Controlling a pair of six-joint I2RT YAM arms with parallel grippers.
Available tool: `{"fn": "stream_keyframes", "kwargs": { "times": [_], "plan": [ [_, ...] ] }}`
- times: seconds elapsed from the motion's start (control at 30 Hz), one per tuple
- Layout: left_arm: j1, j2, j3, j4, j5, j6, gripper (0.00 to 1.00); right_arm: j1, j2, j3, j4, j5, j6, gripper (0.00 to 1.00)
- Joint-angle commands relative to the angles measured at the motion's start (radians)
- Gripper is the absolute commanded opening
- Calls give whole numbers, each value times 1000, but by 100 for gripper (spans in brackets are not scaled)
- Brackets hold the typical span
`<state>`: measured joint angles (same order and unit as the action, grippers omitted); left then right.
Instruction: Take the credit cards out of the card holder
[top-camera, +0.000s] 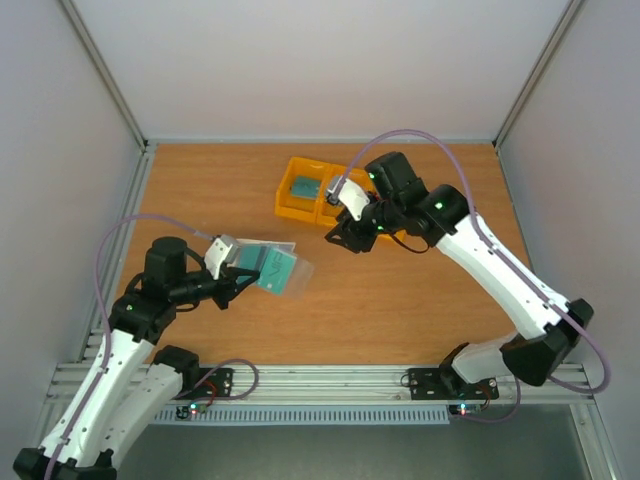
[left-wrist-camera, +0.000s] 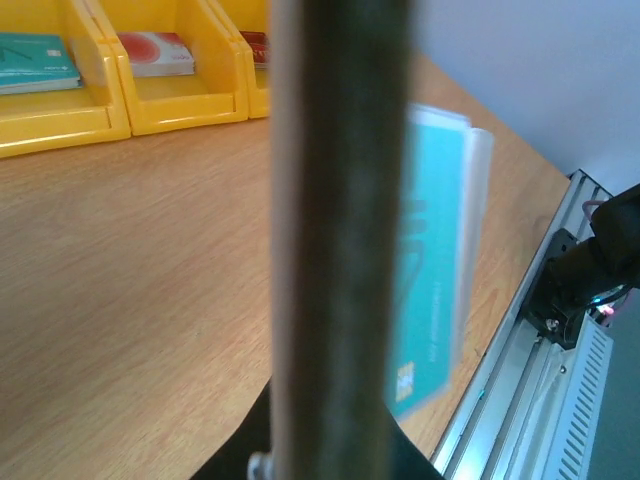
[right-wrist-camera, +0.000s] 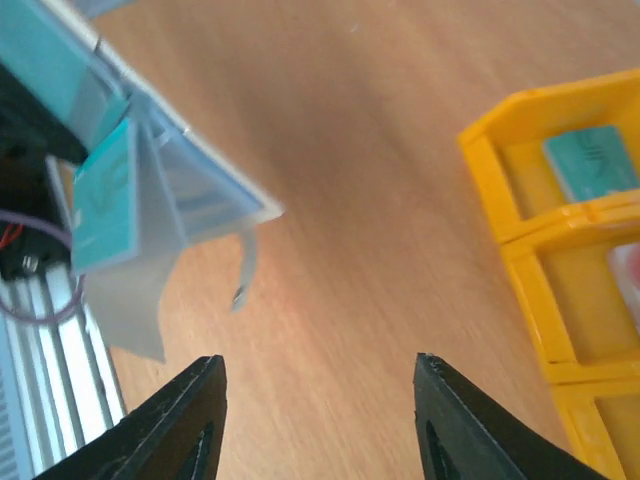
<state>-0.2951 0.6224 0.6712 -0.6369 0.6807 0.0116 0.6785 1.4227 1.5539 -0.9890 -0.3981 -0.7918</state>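
The card holder is held off the table, folded open, with my left gripper shut on its left edge. A teal credit card sits in its translucent sleeve. In the left wrist view the holder's edge is a blurred upright bar that hides my fingers, with the teal card behind it. My right gripper is open and empty. From above, the right gripper hangs to the holder's right.
A yellow three-compartment tray stands at the back centre, holding a teal card, a red-and-white card and a dark red card. Aluminium rail runs along the near edge. Grey walls enclose the table.
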Motion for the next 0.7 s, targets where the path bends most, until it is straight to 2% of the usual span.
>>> {"fn": "stream_keyframes", "kwargs": {
  "times": [0.0,0.1,0.13,0.27,0.4,0.53,0.67],
  "plan": [
    [-1,-7,22,43,1,-21,0,13,-88,-59,122,80,189,50],
    [-1,-10,10,87,7,-90,0,87,-124,-211,408,-164,361,49],
    [-1,-9,7,102,-6,-112,0,134,-119,-237,465,-169,385,48],
    [0,1,-1,114,-80,-184,0,284,-57,-232,601,-26,473,46],
    [0,-19,-24,133,-62,-256,0,291,5,-218,544,150,575,51],
    [0,-23,-50,129,-95,-329,0,291,33,-243,495,207,633,52],
    [-1,-45,-72,192,-42,-380,0,287,30,-278,474,255,664,59]
  ]
}}
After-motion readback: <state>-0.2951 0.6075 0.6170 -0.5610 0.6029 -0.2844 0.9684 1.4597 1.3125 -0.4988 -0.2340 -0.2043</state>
